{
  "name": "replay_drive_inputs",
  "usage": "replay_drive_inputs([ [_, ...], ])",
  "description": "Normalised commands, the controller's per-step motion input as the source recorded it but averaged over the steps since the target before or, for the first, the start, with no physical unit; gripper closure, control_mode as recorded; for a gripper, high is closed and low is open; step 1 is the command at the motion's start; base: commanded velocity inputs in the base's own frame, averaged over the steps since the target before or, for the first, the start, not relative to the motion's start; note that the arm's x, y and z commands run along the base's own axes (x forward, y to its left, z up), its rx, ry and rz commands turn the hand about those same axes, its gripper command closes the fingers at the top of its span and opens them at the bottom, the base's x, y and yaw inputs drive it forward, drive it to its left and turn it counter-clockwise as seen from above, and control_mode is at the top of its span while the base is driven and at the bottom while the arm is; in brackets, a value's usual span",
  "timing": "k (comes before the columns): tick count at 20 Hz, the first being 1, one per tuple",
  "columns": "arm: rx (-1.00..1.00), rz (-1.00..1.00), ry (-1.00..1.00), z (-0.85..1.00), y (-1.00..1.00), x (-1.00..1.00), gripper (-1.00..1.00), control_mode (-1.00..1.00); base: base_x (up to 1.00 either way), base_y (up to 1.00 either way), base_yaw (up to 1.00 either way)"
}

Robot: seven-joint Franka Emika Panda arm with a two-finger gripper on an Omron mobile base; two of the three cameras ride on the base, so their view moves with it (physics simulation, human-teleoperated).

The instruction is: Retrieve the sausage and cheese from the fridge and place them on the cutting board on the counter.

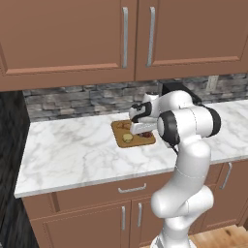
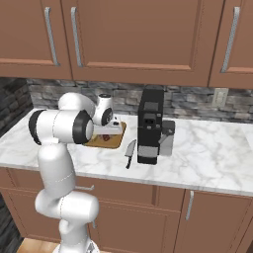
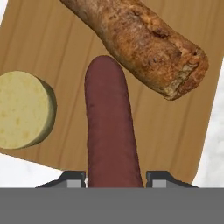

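The dark red sausage (image 3: 111, 131) lies lengthwise on the brown cutting board (image 3: 175, 131), its near end held between the two fingertips of my gripper (image 3: 116, 179), which press its sides. The pale yellow cheese (image 3: 24, 109) sits on the board just to the sausage's left, not touching it. From the left base view, my gripper (image 1: 143, 130) hangs low over the cutting board (image 1: 140, 143) on the white marble counter (image 1: 72, 150), with the cheese (image 1: 127, 138) and the sausage (image 1: 146, 134) under it. The fridge is out of view.
A paler orange-brown elongated piece (image 3: 140, 39) lies across the board's far part, close to the sausage's tip. A black coffee machine (image 2: 150, 126) stands right of the board, with a knife (image 2: 129, 152) on the counter between them. Wooden wall cabinets hang above.
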Motion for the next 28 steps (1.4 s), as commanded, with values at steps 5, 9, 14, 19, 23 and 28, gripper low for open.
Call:
replay_drive_inputs([
  [5,0.02,0.04,-0.07,-0.10,0.01,0.00,1.00,-1.00,0.00,0.00,0.00],
  [9,0.05,0.05,-0.06,0.00,0.05,-0.03,1.00,-1.00,0.00,0.00,0.00],
  [14,0.11,0.00,-0.03,0.00,0.11,0.01,1.00,-1.00,0.00,0.00,0.00],
  [19,0.11,0.00,0.00,0.00,0.09,0.13,1.00,-1.00,0.00,0.00,0.00],
  [23,0.07,0.00,0.00,0.00,0.04,0.22,1.00,-1.00,0.00,0.00,0.00],
  [28,0.03,0.00,-0.03,0.00,0.10,0.17,1.00,-1.00,0.00,0.00,0.00],
])
